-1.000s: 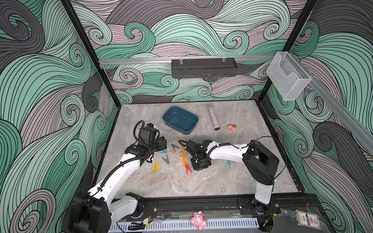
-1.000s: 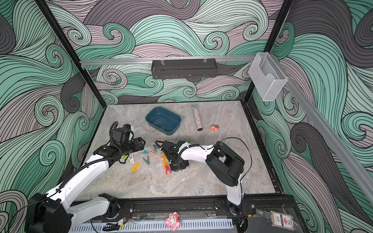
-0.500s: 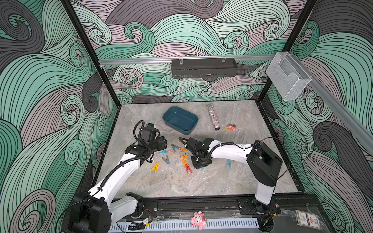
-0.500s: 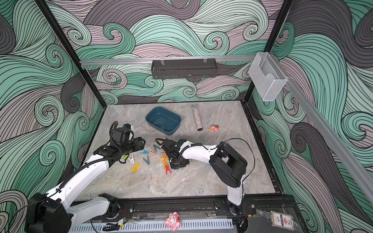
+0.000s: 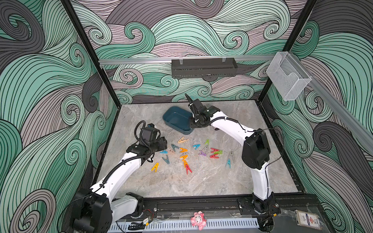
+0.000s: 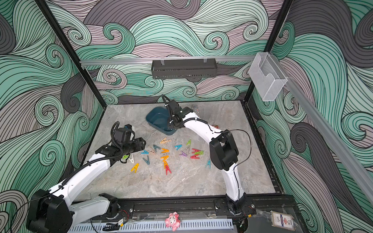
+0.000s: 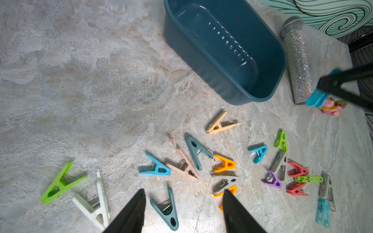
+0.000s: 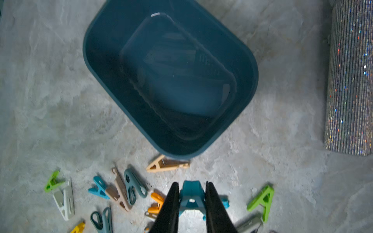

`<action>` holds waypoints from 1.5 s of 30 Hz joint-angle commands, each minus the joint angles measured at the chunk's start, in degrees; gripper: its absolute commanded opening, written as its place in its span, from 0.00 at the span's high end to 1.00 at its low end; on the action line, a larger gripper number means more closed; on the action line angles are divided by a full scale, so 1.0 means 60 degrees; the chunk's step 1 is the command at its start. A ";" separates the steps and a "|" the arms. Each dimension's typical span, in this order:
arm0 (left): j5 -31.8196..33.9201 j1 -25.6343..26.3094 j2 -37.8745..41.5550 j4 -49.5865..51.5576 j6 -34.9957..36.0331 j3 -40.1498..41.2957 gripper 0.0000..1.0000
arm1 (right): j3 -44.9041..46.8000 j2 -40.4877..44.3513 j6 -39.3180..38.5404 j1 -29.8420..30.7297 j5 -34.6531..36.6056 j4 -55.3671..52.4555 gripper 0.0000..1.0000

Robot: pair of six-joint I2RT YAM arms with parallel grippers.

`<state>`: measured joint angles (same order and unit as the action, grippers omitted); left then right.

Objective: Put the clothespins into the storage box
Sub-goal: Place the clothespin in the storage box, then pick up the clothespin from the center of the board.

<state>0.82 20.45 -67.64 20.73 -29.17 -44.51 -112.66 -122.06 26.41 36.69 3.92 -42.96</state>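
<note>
teal clothespin [image 8: 191, 199] gripped in right hand [image 8: 191, 183], visible in wrist views only

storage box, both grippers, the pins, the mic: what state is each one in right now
storage box: upright, empty
right gripper: shut on a teal clothespin, raised off the table
left gripper: open, holding nothing
loose clothespins: lying scattered on the table, outside the box
microphone: lying on its side beside the box
</note>
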 commanded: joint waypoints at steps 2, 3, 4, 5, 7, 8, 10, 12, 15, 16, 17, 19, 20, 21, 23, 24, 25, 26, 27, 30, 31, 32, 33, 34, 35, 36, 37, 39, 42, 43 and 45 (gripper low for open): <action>-0.0063 0.0271 -0.0492 0.0085 -0.0082 -0.0050 0.38 | -0.1495 -0.1043 -0.0166 -0.0180 0.0013 -0.0566 0.78; -0.0070 0.0318 -0.0578 0.0082 -0.0100 -0.0048 0.38 | -0.1779 -0.1265 -0.0144 -0.0203 -0.0051 -0.0560 0.78; -0.0063 0.0363 -0.0632 0.0063 -0.0144 -0.0042 0.38 | -0.2047 -0.1483 -0.0151 -0.0200 -0.0128 -0.0596 0.78; -0.0063 0.0396 -0.0665 0.0061 -0.0174 -0.0038 0.38 | -0.2281 -0.1675 -0.0156 -0.0216 -0.0179 -0.0636 0.78; -0.0023 0.0429 -0.0695 0.0050 -0.0264 -0.0023 0.38 | -0.2788 -0.2031 -0.0182 -0.0210 -0.0078 -0.0825 0.77; 0.0002 0.0443 -0.0705 0.0061 -0.0287 -0.0023 0.38 | -0.2929 -0.2128 -0.0210 -0.0211 -0.0075 -0.0851 0.77; 0.0081 0.0459 -0.0674 0.0089 -0.0331 -0.0023 0.38 | -0.3122 -0.2296 -0.0221 -0.0238 -0.0157 -0.0857 0.75; 0.0282 0.0450 -0.0636 0.0187 -0.0442 -0.0037 0.38 | -0.3356 -0.2409 -0.0256 -0.0255 -0.0242 -0.0916 0.69; 0.1153 0.0444 -0.0549 0.0892 -0.1018 -0.0254 0.39 | -0.3627 -0.2384 -0.0368 -0.0244 -0.0189 -0.1106 0.61; 0.1427 0.0445 -0.0509 0.1146 -0.1075 -0.0334 0.39 | -0.3611 -0.2307 -0.0402 -0.0254 -0.0149 -0.1141 0.59; 0.1749 0.0423 -0.0483 0.1430 -0.1064 -0.0403 0.39 | -0.3552 -0.2191 -0.0422 -0.0248 -0.0150 -0.1135 0.58; 0.2390 0.0334 -0.0414 0.2054 -0.1184 -0.0553 0.40 | -0.3403 -0.1893 -0.0415 -0.0240 -0.0179 -0.1217 0.57; 0.2568 0.0218 -0.0329 0.2463 -0.1248 -0.0631 0.41 | -0.3199 -0.1650 -0.0372 -0.0225 -0.0241 -0.1221 0.57; 0.2630 -0.0008 -0.0213 0.2871 -0.1380 -0.0659 0.41 | -0.2924 -0.1366 -0.0335 -0.0187 -0.0303 -0.1222 0.57; 0.2315 -0.0566 0.0125 0.3368 -0.1707 -0.0526 0.43 | -0.2140 -0.0760 -0.0279 -0.0001 -0.0332 -0.1093 0.57; 0.1836 -0.1039 0.0369 0.3481 -0.1825 -0.0345 0.43 | -0.1569 -0.0391 -0.0273 0.0138 -0.0319 -0.0887 0.57; 0.1414 -0.1467 0.0604 0.3491 -0.1968 -0.0114 0.44 | -0.1026 -0.0054 -0.0261 0.0289 -0.0285 -0.0676 0.57; 0.0964 -0.1924 0.0862 0.3369 -0.2061 0.0200 0.44 | -0.0406 0.0328 -0.0257 0.0463 -0.0215 -0.0422 0.57; 0.0602 -0.2313 0.1081 0.3222 -0.2060 0.0488 0.45 | 0.0157 0.0665 -0.0190 0.0614 -0.0125 -0.0247 0.57; 0.0433 -0.2927 0.1100 0.3143 -0.1814 0.0812 0.47 | 0.1417 0.1441 0.0082 0.0991 -0.0085 0.0090 0.57; 0.0449 -0.3025 0.0958 0.3140 -0.1716 0.0778 0.47 | 0.1744 0.1614 0.0122 0.1123 -0.0033 0.0146 0.57; 0.0483 -0.3119 0.0771 0.3098 -0.1624 0.0718 0.47 | 0.2056 0.1833 0.0169 0.1284 0.0025 0.0177 0.57; 0.0522 -0.3203 0.0544 0.2978 -0.1520 0.0649 0.47 | 0.2316 0.1993 0.0207 0.1419 0.0098 0.0175 0.57; 0.0489 -0.3267 0.0316 0.2834 -0.1418 0.0591 0.47 | 0.2529 0.2133 0.0248 0.1544 0.0136 0.0182 0.56; 0.0425 -0.3336 0.0023 0.2645 -0.1322 0.0504 0.46 | 0.2763 0.2264 0.0302 0.1654 0.0151 0.0187 0.55; 0.0357 -0.3372 -0.0273 0.2517 -0.1266 0.0382 0.46 | 0.2958 0.2384 0.0346 0.1748 0.0159 0.0181 0.52; 0.0322 -0.3396 -0.0551 0.2507 -0.1224 0.0237 0.46 | 0.3107 0.2472 0.0398 0.1832 0.0180 0.0189 0.51; 0.0240 -0.3475 -0.1233 0.2662 -0.0947 -0.0170 0.47 | 0.3416 0.2654 0.0511 0.1919 0.0181 0.0180 0.50; 0.0259 -0.3562 -0.2100 0.2820 -0.0716 -0.0607 0.49 | 0.3782 0.2848 0.0616 0.1971 0.0258 0.0231 0.50; 0.0219 -0.3578 -0.2228 0.2779 -0.0666 -0.0686 0.50 | 0.3892 0.2902 0.0643 0.1970 0.0288 0.0257 0.50; 0.0093 -0.3583 -0.2578 0.2699 -0.0607 -0.0778 0.51 | 0.4073 0.2954 0.0655 0.1971 0.0330 0.0357 0.50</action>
<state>2.72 -0.45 -81.12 36.29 -34.76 -47.18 -89.06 -106.37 28.77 48.53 4.08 -42.06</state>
